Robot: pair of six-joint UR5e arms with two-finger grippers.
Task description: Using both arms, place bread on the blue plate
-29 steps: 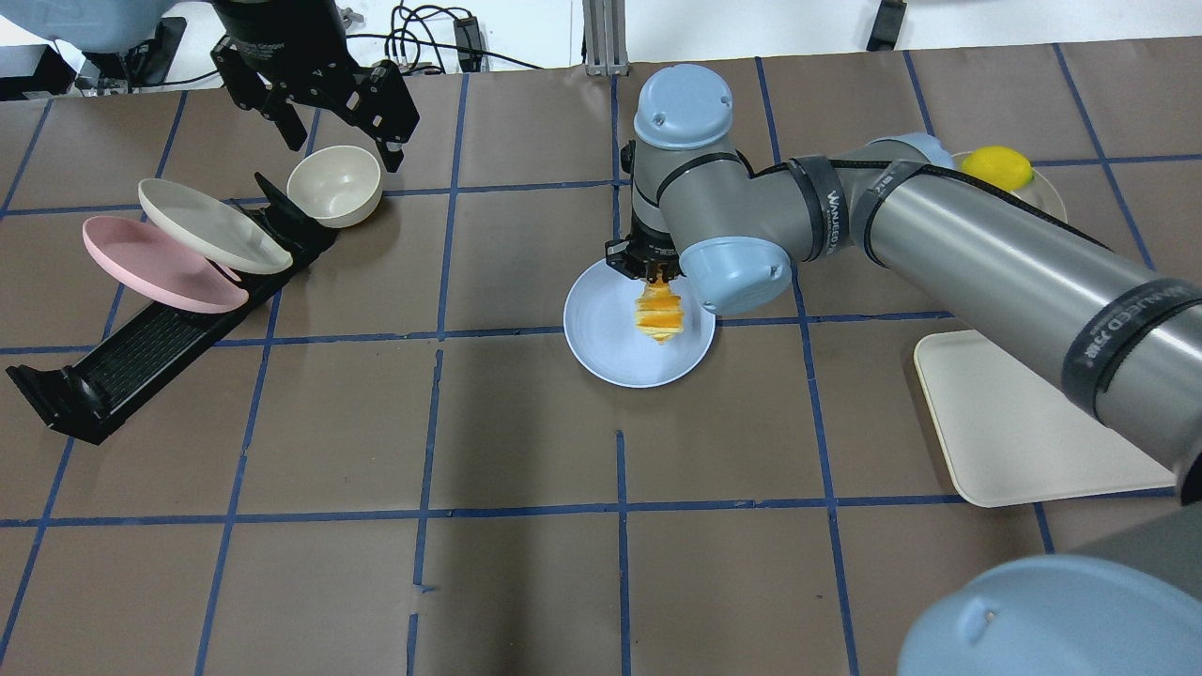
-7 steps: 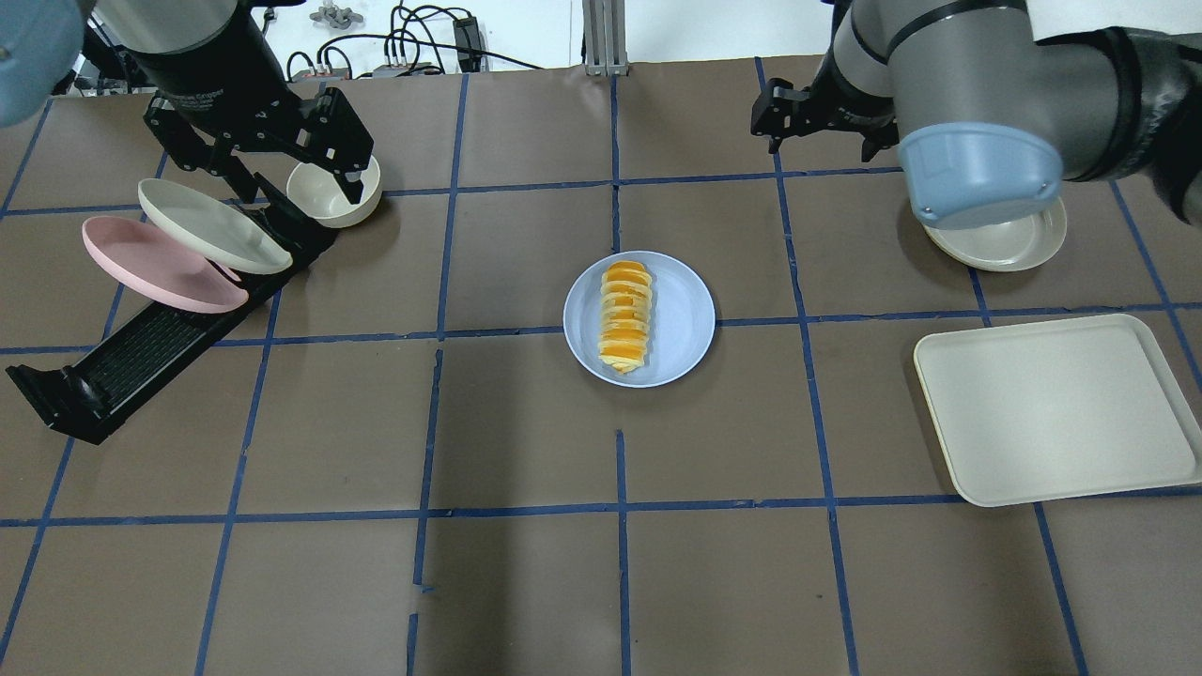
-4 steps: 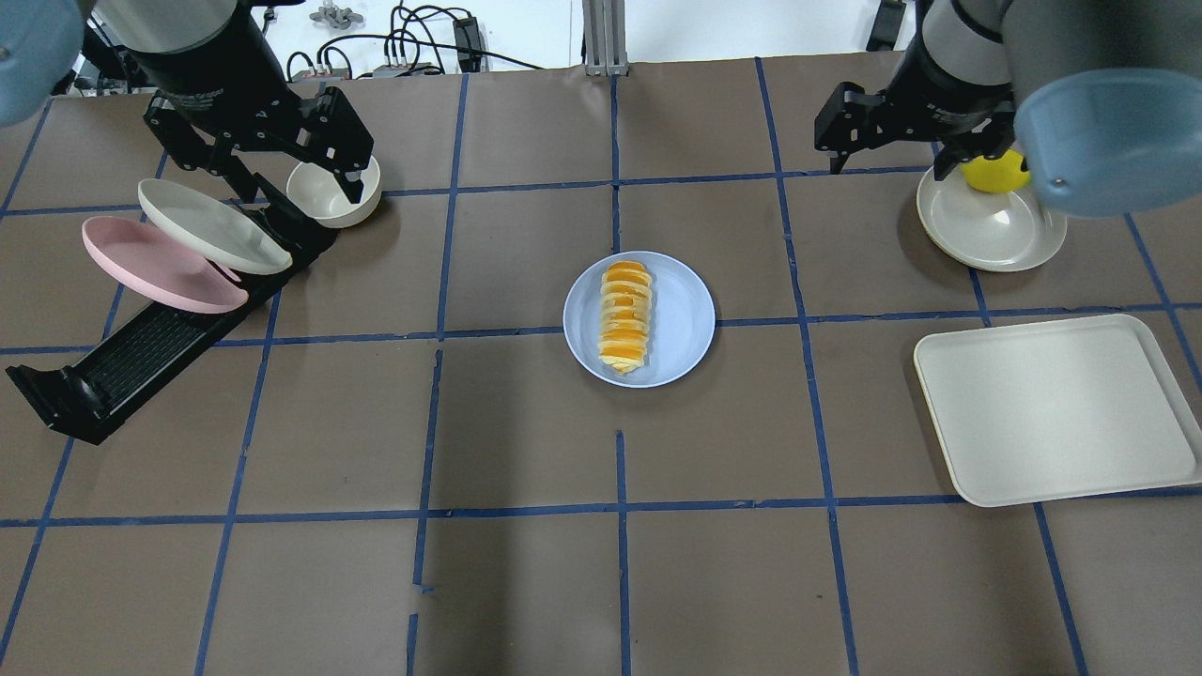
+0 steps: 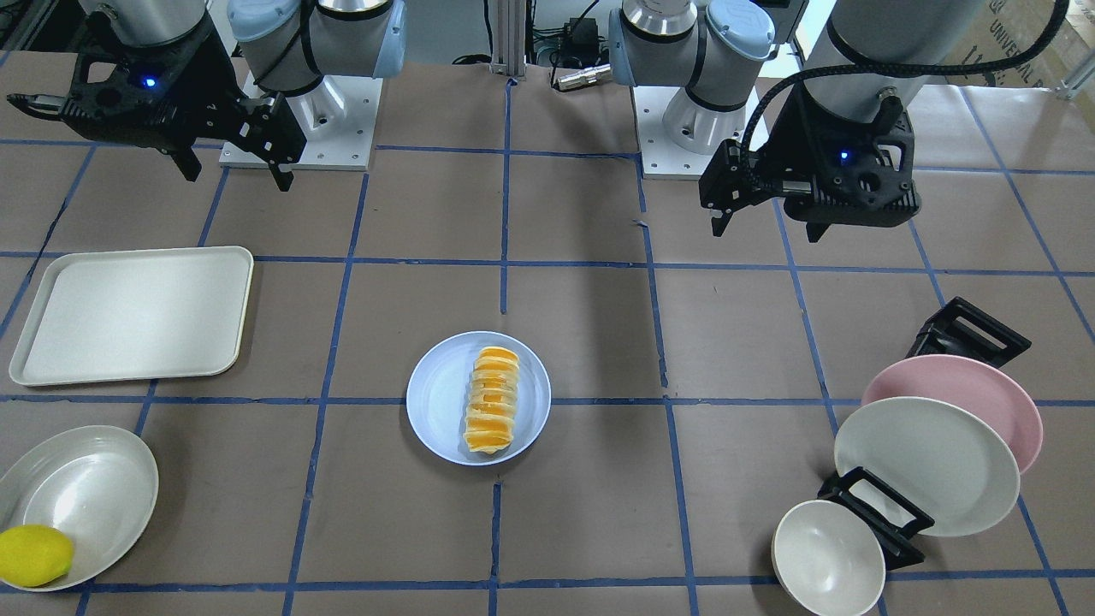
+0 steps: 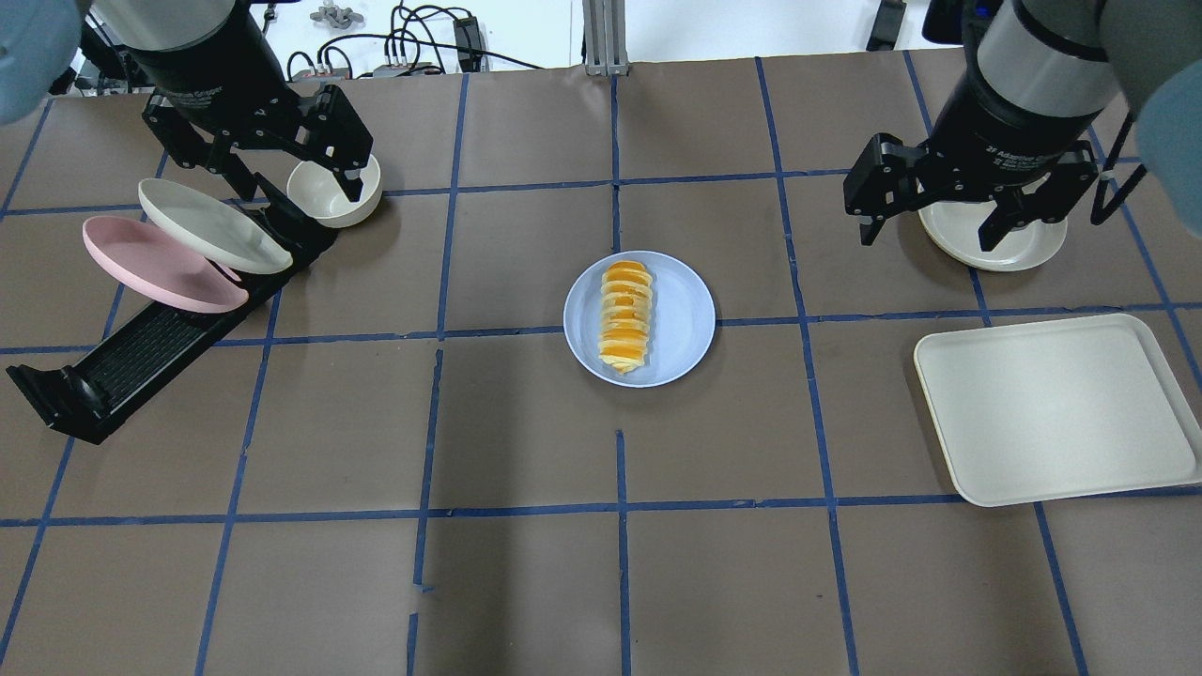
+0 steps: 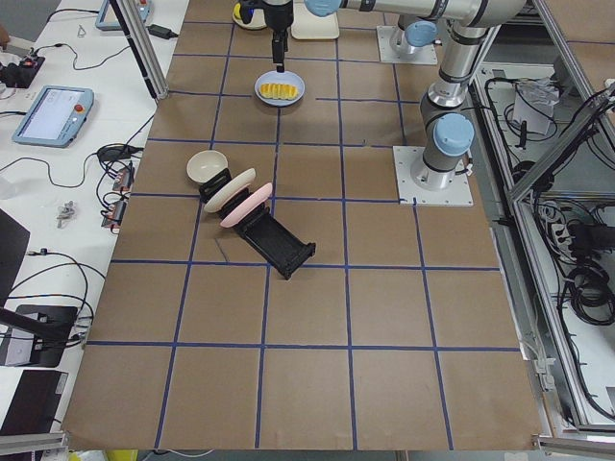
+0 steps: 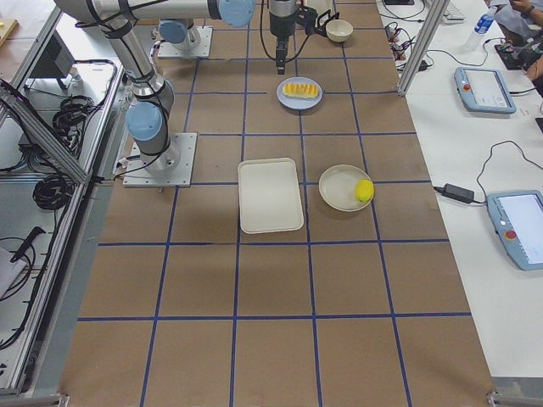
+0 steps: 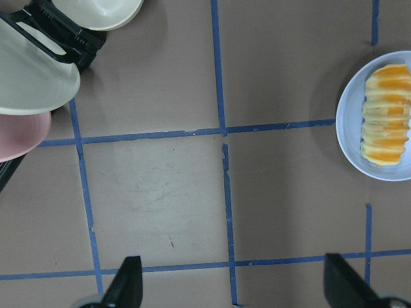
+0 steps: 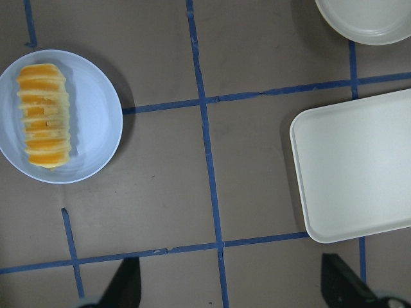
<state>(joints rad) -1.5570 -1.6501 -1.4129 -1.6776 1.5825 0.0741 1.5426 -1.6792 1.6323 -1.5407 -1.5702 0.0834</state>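
The striped orange and cream bread point(image 5: 626, 314) lies flat on the pale blue plate point(image 5: 690, 324) at the table's middle, touched by no gripper. Both also show in the front view: the bread point(image 4: 492, 399) and the plate point(image 4: 436, 398). My left gripper point(image 5: 300, 183) is open and empty, raised over bare table at the left. My right gripper point(image 5: 925, 237) is open and empty, raised at the far right, well apart from the plate. The wrist views show the bread point(image 8: 386, 115) point(image 9: 43, 115) off to one side, between no fingers.
A black rack point(image 5: 141, 357) holds a pink plate point(image 5: 160, 268) and a cream plate point(image 5: 211, 225), with a cream bowl point(image 5: 333, 188) at its far end. A cream tray point(image 5: 1052, 408) lies at the right. A lemon point(image 4: 34, 554) sits on another cream plate point(image 5: 995, 249).
The right gripper let go of the bread, which now lies flat on the blue plate, and drew back to the right. The left gripper shifted slightly away from the bowl.
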